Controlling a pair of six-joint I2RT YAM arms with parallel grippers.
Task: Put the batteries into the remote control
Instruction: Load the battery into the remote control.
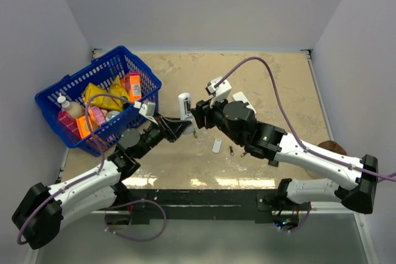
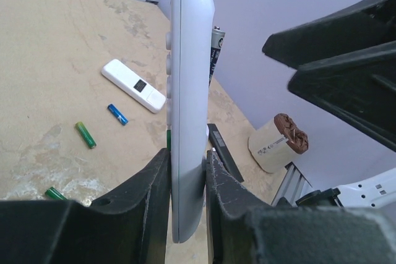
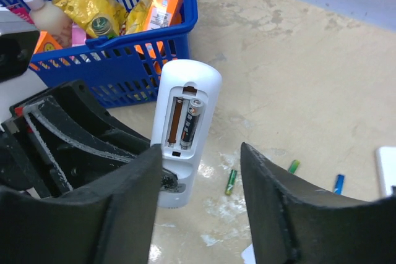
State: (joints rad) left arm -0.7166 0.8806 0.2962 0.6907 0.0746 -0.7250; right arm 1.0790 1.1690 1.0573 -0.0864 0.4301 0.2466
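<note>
My left jaws are clenched on the lower end of the remote control [image 2: 189, 122], holding it upright above the table [image 2: 49, 60]. My right jaws are released and partly open, gripping nothing, close in front of the remote's uncovered back. A dark battery [image 3: 190, 122] sits in the right-hand slot of the open compartment; I cannot tell whether the slot beside it is filled. On the table below lie a green battery [image 2: 86, 134], a second green one [image 2: 55, 193] and a blue battery [image 2: 117, 114]. Just beyond them a wider white remote [image 2: 133, 85] lies flat. A blue basket [image 3: 117, 66] of groceries stands off to my left.
</note>
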